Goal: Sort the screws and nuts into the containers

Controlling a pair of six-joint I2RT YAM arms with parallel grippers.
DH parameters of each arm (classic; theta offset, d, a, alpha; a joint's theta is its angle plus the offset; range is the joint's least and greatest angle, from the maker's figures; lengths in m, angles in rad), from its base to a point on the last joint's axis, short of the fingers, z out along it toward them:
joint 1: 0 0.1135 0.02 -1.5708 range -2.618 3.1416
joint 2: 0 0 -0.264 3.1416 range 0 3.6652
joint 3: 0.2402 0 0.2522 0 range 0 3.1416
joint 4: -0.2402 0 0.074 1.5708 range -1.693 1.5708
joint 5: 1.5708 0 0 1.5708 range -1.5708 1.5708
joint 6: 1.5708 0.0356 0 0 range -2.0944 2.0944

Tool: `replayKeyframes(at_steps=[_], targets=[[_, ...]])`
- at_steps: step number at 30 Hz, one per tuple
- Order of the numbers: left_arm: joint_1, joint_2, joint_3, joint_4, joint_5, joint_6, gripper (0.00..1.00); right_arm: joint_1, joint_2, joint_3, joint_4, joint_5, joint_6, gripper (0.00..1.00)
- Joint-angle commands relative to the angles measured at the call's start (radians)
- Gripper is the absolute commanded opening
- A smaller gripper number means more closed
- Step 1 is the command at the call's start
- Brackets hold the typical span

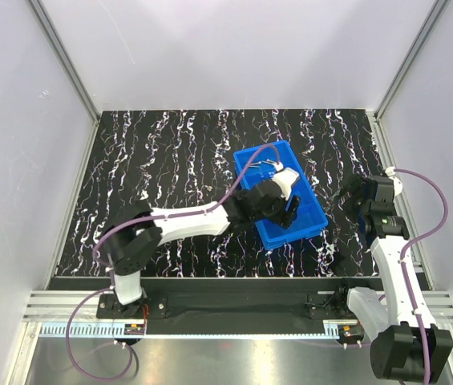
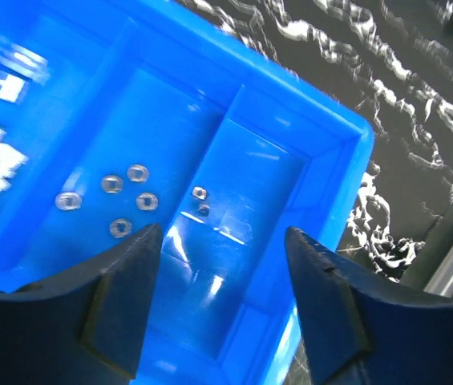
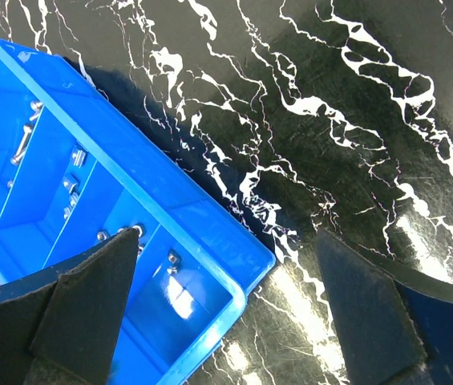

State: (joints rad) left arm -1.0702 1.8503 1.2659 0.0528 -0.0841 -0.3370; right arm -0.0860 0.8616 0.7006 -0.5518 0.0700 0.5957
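Your left gripper (image 2: pixel 222 234) hovers, fingers spread, over the blue tray (image 2: pixel 334 160) holding nuts (image 2: pixel 112 184); your right gripper (image 3: pixel 228 241), also spread, hangs above its corner.

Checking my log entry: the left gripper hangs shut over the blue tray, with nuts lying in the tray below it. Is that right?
Not quite. The left gripper is open and holds nothing, as the left wrist view shows. It does hang over the blue tray, with nuts lying in the tray below it.

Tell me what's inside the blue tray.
Five nuts in one tray section, two more in the next, screws at the far end. The left claw hides part.
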Motion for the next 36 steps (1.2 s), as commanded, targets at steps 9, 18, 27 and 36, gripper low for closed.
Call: replayKeyframes(at_steps=[9,18,27,36], targets=[[0.399,-0.362,-0.194,-0.151,-0.316,-0.234,0.73,0.005,0.01,-0.023,0.062,-0.044,-0.016,1.0],[0.509,-0.11,-0.137,-0.217,-0.374,-0.286,0.67,0.003,0.037,-0.023,0.075,-0.067,-0.008,1.0],[0.509,0.024,-0.079,-0.196,-0.413,-0.321,0.64,0.003,0.022,-0.009,0.052,-0.045,-0.023,1.0],[0.509,0.072,-0.065,-0.191,-0.413,-0.315,0.6,0.003,0.03,-0.012,0.058,-0.042,-0.023,1.0]])
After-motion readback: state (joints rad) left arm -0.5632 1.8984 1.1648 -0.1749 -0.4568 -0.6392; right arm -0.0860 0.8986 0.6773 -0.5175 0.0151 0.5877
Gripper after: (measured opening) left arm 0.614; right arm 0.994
